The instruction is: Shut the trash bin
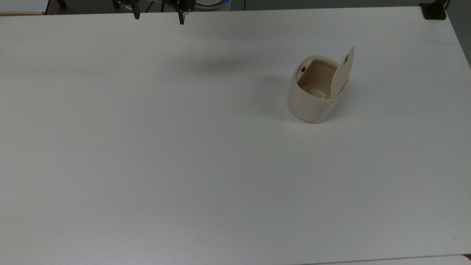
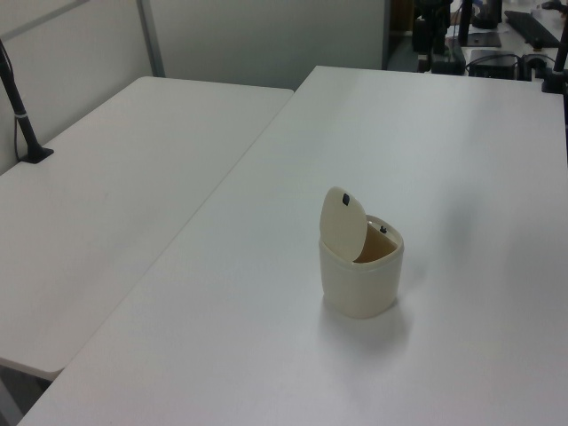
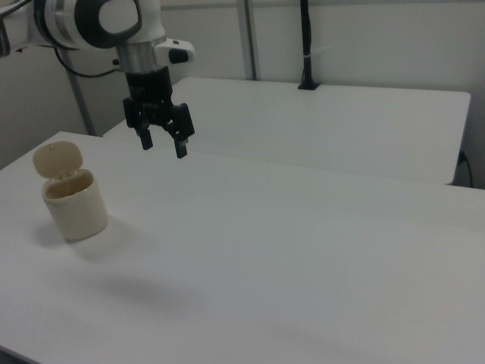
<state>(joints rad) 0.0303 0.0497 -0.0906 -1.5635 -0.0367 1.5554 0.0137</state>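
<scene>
Above the white desk [image 3: 318, 250] I hang my black two-finger gripper [image 3: 163, 146], fingers pointing down and spread apart with nothing between them. My white arm [image 3: 98, 19] reaches in from the right view's upper left, its wrist turned straight down, so the gripper sits well clear of the surface. From the top view my gripper [image 1: 159, 17] shows at the upper edge, over the far rim of the desk [image 1: 147, 165], two dark fingertips [image 1: 137, 15] spaced apart.

On the desk, well apart from my gripper, stands the small cream-beige rounded-square plastic trash bin [image 1: 311, 105]. Its flat hinged lid [image 1: 343, 71] of the same colour stands up nearly upright on the top view's right side of the mouth, so the bin is open. A small black button [image 1: 303, 69] sits at the rim opposite the hinge. From the left view the trash bin [image 2: 359, 284] stands near the desk's middle, lid [image 2: 343, 224] raised on the left view's left.
</scene>
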